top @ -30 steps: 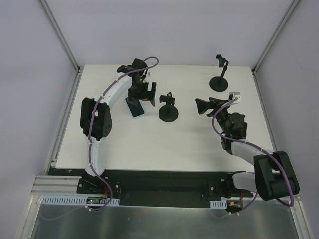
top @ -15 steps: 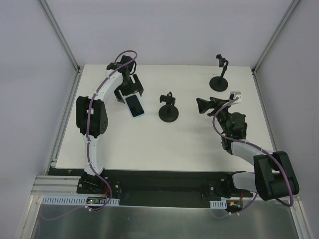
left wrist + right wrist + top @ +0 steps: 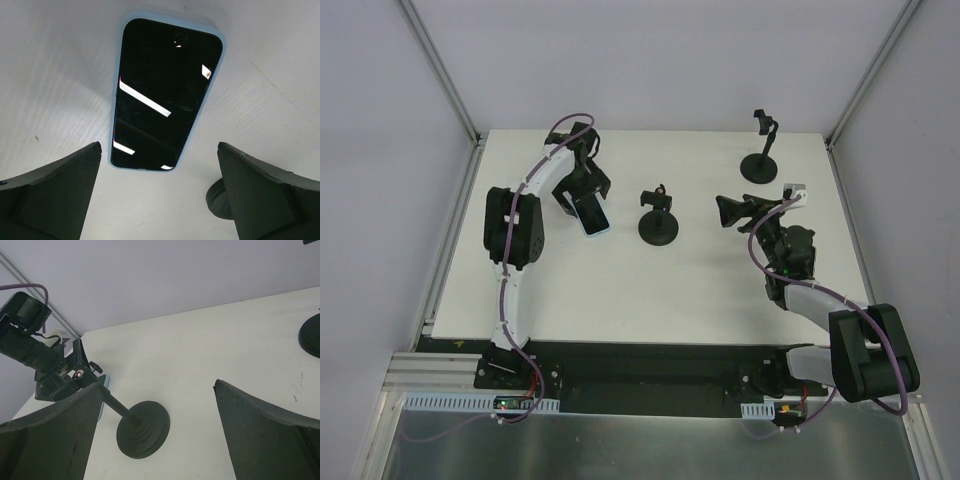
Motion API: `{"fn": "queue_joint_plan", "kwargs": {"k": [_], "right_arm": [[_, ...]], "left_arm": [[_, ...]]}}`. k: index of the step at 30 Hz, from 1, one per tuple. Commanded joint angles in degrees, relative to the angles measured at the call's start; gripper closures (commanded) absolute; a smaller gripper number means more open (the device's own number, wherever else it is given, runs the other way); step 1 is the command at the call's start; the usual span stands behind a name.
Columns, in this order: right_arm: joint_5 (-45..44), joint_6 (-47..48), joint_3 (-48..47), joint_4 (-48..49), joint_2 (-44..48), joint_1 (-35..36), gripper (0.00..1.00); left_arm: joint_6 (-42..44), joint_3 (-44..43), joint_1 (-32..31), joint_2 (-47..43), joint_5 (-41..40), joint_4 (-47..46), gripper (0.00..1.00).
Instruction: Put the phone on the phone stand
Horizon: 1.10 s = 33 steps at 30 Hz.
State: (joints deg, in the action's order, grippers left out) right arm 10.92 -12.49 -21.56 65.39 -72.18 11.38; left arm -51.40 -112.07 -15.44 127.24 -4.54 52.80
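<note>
One phone (image 3: 165, 95) flat between the wide-open, empty left jaws. Two stands: near stand (image 3: 143, 429) ahead of the right jaws (open, empty too), far stand (image 3: 311, 337) off to the side.

White desk (image 3: 650, 290) with faint marks, pale grey walls (image 3: 670, 60) on three sides, silver posts (image 3: 442, 70) at both far corners, black strip (image 3: 650, 360) along the near edge, grey metal sheet (image 3: 640, 445) below it.

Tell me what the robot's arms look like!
The left arm and right arm are white tubes with chunky black joints. A purple cable runs along each one. The left pincer and right pincer are black, with two wedge-shaped fingers.
</note>
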Motion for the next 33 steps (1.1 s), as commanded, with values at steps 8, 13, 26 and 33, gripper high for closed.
{"fn": "queue_joint_plan", "kwargs": {"k": [8,13,26,33], "right_arm": [[0.24,-1.13,-0.06,5.37,0.11,-1.0,0.04],[0.33,-1.31,0.03,5.54,0.11,-1.18,0.04],[0.51,-2.01,0.38,6.33,-0.06,-1.62,0.04],[0.86,-2.45,0.29,7.04,-0.68,-1.62,0.04]], "left_arm": [[-2.48,-2.19,-0.91,2.05,1.27,1.26,0.01],[-5.55,-1.05,-0.99,1.79,4.45,1.17,0.02],[-9.77,8.79,-1.87,-4.01,-4.78,-0.5,0.08],[-8.9,7.4,-2.75,-3.23,-3.38,-1.29,0.04]]}}
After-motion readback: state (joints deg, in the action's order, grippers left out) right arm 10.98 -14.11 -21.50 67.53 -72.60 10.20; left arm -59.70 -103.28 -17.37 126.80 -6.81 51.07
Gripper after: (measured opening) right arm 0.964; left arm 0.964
